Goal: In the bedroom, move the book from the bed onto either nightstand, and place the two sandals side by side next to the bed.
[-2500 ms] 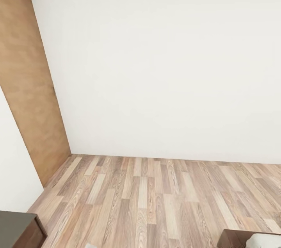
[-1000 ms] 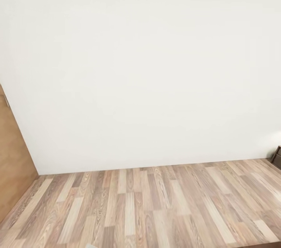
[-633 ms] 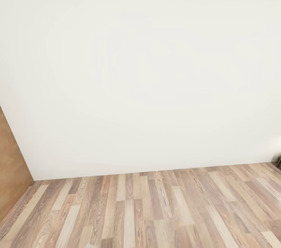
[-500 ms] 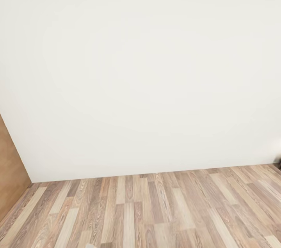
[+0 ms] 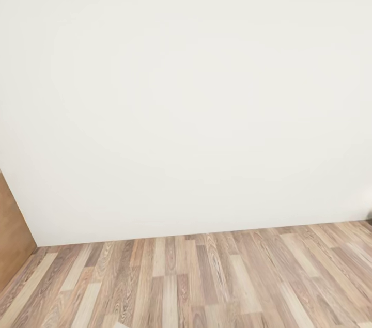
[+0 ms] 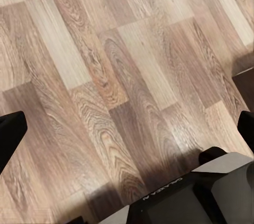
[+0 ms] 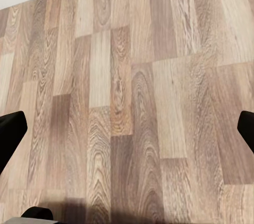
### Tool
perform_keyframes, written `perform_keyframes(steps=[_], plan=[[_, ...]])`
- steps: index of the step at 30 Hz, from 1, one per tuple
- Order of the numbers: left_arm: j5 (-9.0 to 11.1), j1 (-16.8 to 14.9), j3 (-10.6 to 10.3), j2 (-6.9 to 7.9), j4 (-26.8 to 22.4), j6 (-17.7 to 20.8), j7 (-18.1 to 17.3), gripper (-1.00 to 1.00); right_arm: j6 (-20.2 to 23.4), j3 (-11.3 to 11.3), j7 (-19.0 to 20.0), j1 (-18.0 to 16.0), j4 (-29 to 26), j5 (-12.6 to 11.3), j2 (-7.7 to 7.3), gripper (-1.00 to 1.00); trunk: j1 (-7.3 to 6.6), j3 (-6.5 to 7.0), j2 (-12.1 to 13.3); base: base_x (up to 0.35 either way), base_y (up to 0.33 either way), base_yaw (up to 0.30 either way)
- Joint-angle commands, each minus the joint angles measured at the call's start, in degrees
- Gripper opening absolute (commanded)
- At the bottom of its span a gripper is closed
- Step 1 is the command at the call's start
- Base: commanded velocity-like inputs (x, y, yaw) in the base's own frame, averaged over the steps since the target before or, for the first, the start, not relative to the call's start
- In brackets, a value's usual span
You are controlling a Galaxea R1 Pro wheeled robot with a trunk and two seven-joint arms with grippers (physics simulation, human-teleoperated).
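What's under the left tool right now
Under the left tool, wood-plank floor with nothing between its wide-open fingers. Part of the robot's grey-black base covers the floor at one corner.

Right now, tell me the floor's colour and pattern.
The floor is grey-brown wood-grain planks in mixed light and dark tones, shown best in the right wrist view.

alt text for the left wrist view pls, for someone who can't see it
Wood-plank floor in mixed brown tones, seen from above between the two black fingertips of the left gripper, which stand wide apart with nothing between them. Part of the robot's dark grey base sits in one corner.
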Motion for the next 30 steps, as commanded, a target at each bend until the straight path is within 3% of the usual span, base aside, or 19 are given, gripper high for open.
perform_keyframes(steps=[1,15,30], plan=[[-0.60,-0.02,0.47,0.01,0.04,-0.24,-0.10,1.00,-0.30,-0.47,0.26,-0.04,0.04,0.62,0.02,1.00,0.04,-0.02,-0.03,0.251,0.000,0.000],[-0.60,-0.02,0.48,0.01,0.04,-0.24,-0.12,1.00,-0.31,-0.47,0.26,-0.03,0.04,0.62,0.02,1.00,0.04,-0.02,-0.03,0.285,0.000,0.000],[-0.60,-0.02,0.52,0.01,0.04,-0.24,-0.12,1.00,-0.31,-0.47,0.26,-0.04,0.03,0.64,0.02,1.00,0.04,-0.02,-0.03,0.087,0.000,0.000]])
